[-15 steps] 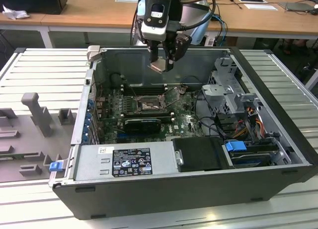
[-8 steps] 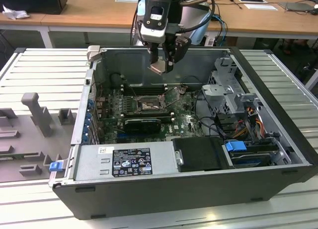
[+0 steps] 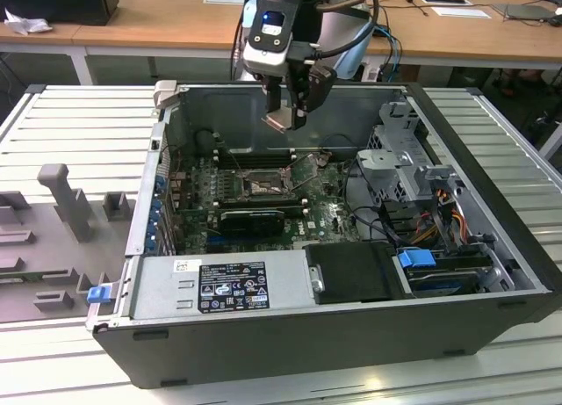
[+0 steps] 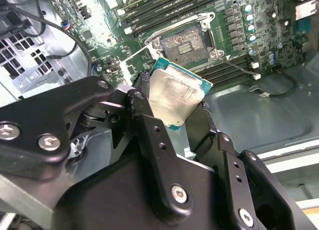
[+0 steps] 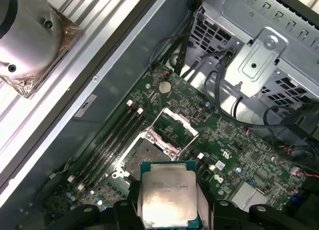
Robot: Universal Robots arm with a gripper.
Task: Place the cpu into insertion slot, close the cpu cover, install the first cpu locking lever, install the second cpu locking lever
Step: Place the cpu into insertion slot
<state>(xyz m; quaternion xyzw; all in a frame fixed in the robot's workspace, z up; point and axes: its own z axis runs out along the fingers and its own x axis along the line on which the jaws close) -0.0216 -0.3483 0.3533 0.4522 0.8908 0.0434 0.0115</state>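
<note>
exterior view: the gripper (image 3: 285, 119) hangs above the open computer case (image 3: 219, 115), clamped on the cpu (image 3: 279, 121), which is up in the air at twelve o'clock from the insertion slot (image 3: 263, 185) and well apart from it. none of the four steps looks done; seating, cover and both levers are all left. memory sticks (image 3: 250, 157) lie just beside the socket at twelve o'clock, the drive cage (image 3: 404, 150) and loose cables (image 3: 369, 194) stand off at three o'clock, and the case wall rises behind, so the open room is straight over the socket. second wrist view: the two fingers pinch the cpu (image 4: 177, 95) by opposite edges, its metal top facing the camera, and the bare insertion slot (image 4: 184, 43) shows beyond it with nothing inside. first wrist view: the cpu (image 5: 168, 192) sits level between the fingers, and past it the cpu cover (image 5: 177, 124) stands flipped open off the socket's far edge, leaving the socket uncovered. whether the levers are unhooked i cannot tell for sure, though the raised cover suggests it.
</note>
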